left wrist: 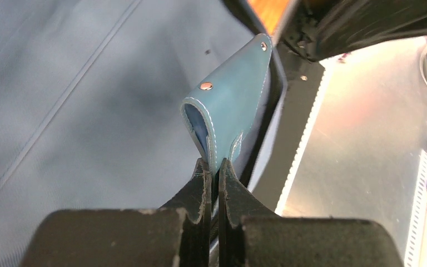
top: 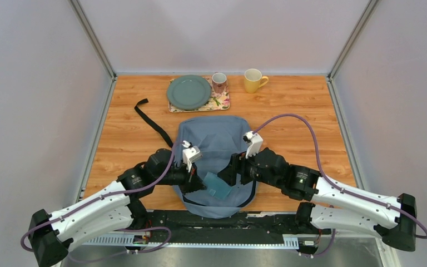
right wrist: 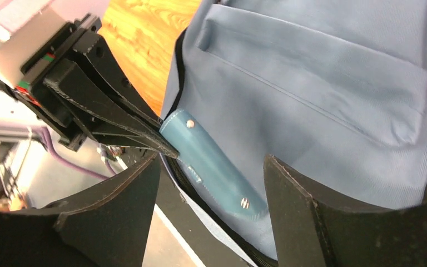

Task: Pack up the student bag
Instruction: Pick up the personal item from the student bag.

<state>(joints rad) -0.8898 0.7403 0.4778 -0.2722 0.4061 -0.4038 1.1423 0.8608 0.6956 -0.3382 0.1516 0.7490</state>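
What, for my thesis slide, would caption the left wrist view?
Left gripper shut on a teal riveted case, held over the grey-blue student bag.

My left arm (top: 100, 208) and right arm (top: 344, 197) reach inward from the near edge, wrists angled toward each other. My left tool (left wrist: 214, 167) is pinched tight on the edge of a teal snap-button case (left wrist: 231, 105); my right tool (right wrist: 212, 160) faces it, jaws spread wide.

The student bag (top: 218, 139) lies at the table's (top: 128, 144) near edge, its strap (top: 150, 121) trailing back-left. Behind it a tray (top: 221, 102) holds a plate (top: 188, 92) and a mug (top: 219, 82), with another mug (top: 253, 80) to the tray's right. Over the bag's near end, a pouch (top: 218, 185) sits between the left gripper (top: 199, 182) and the right gripper (top: 229, 178).
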